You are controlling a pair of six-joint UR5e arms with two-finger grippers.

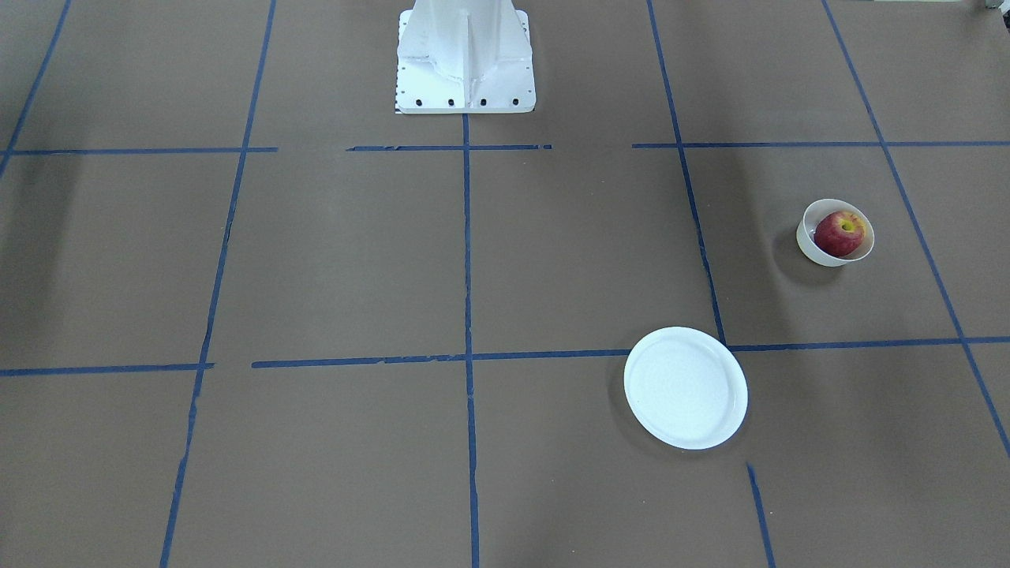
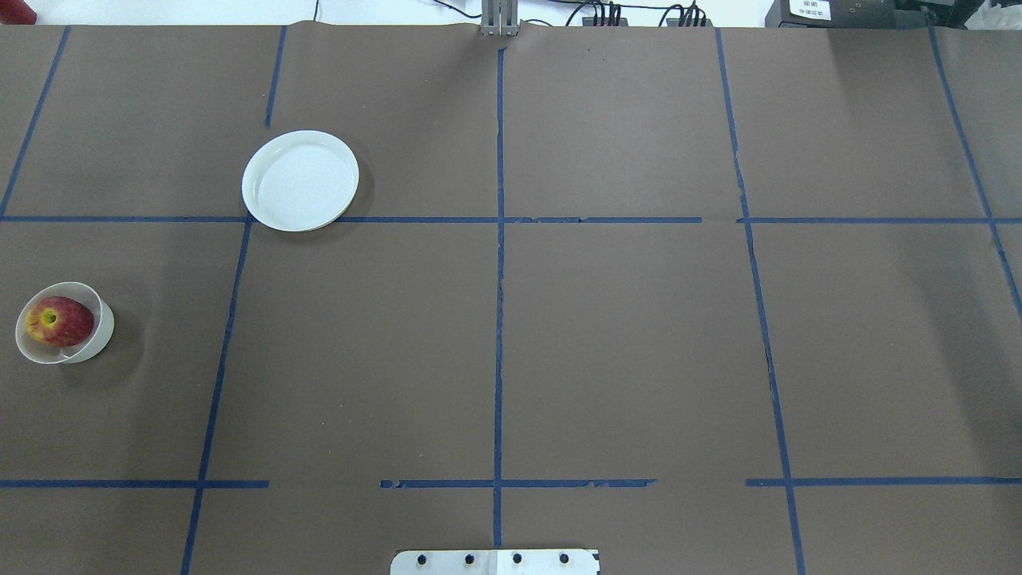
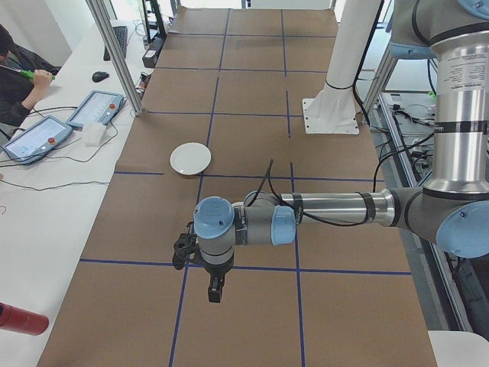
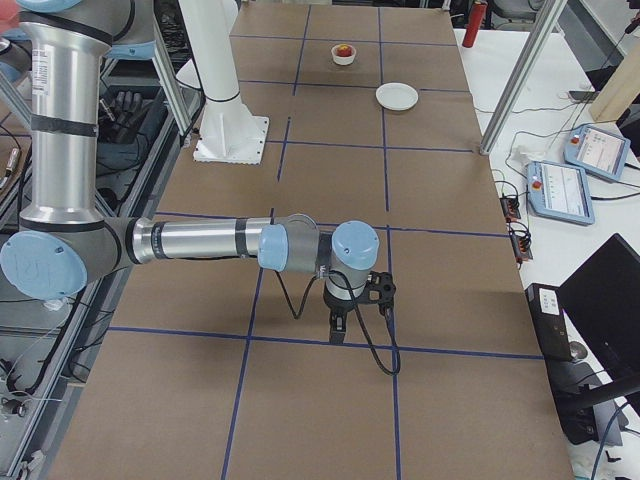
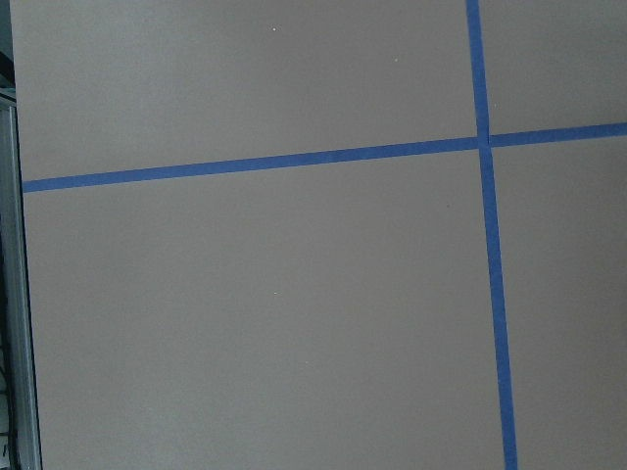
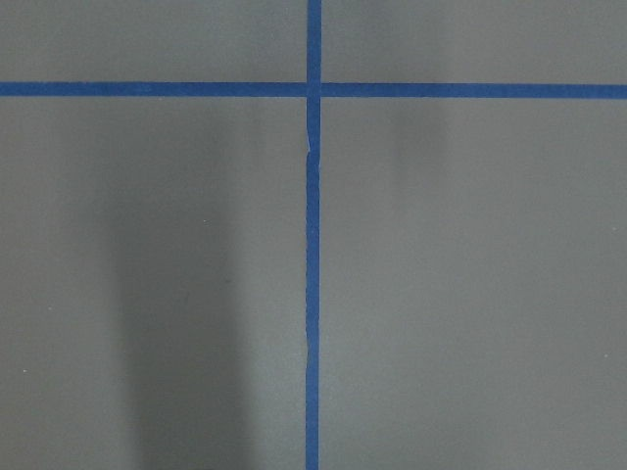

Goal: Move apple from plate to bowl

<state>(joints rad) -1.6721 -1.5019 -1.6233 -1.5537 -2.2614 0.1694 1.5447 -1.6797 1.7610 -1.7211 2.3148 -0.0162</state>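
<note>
The red apple (image 1: 841,233) with its yellow stem patch lies inside the small off-white bowl (image 1: 811,251) on the robot's left side of the table. Both also show in the overhead view, the apple (image 2: 57,321) in the bowl (image 2: 103,323). The flat white plate (image 1: 685,388) lies empty, apart from the bowl and farther from the robot, and shows in the overhead view too (image 2: 300,180). My left gripper (image 3: 216,289) shows only in the exterior left view and my right gripper (image 4: 337,328) only in the exterior right view. I cannot tell whether either is open or shut. Both wrist views show only bare table.
The white robot pedestal (image 1: 465,55) stands at the table's robot side. Blue tape lines (image 2: 499,239) grid the brown table cover. An operator (image 3: 15,69) sits at a side desk with tablets (image 3: 95,109). A red cylinder (image 3: 23,319) lies on that desk.
</note>
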